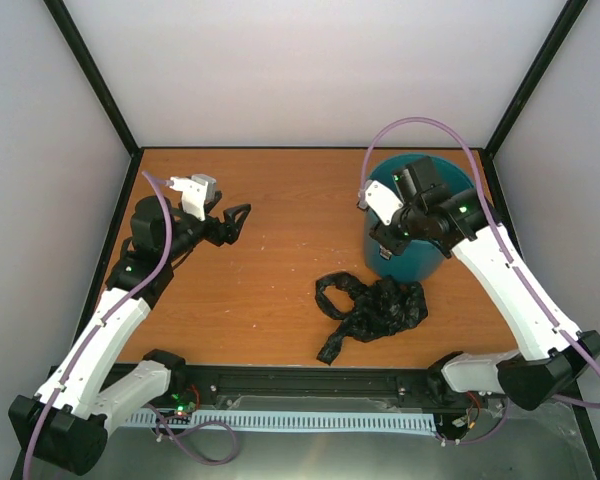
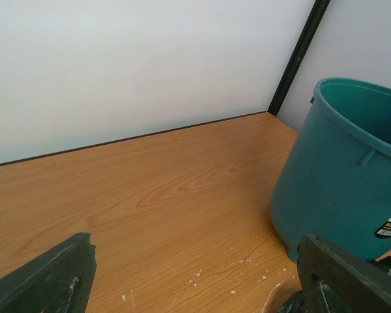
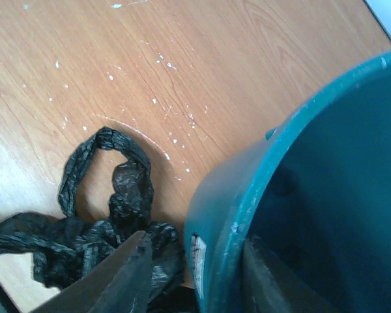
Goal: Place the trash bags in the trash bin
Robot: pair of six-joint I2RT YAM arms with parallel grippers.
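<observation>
Not done yet. Black trash bag (image 1: pixel 375 310) out of the teal trash bin (image 1: pixel 412 266), crumpled on the table (image 1: pixel 280 200) just beside the right gripper (image 3: pixel 197 244). Straddles the bin's rim, one finger inside, one outside; cannot tell if squeezing. Left gripper (image 1: pixel 235 222) wide open, holding nothing, well apart from the bag. Left to do: grab the bag, drop it in.

Where things sit on my table (image 1: pixel 280 190), from the top camera

The trash bin (image 1: pixel 412 266) stands at the right of the frame, toward the back wall. The trash bags (image 1: pixel 376 310) lie on the tabletop just in front of it, nearer the centre. My right gripper (image 3: pixel 197 253) straddles the bin's near-left rim, one finger outside and one inside. My left gripper (image 1: pixel 238 222) sits at the upper left, well apart from both.
</observation>
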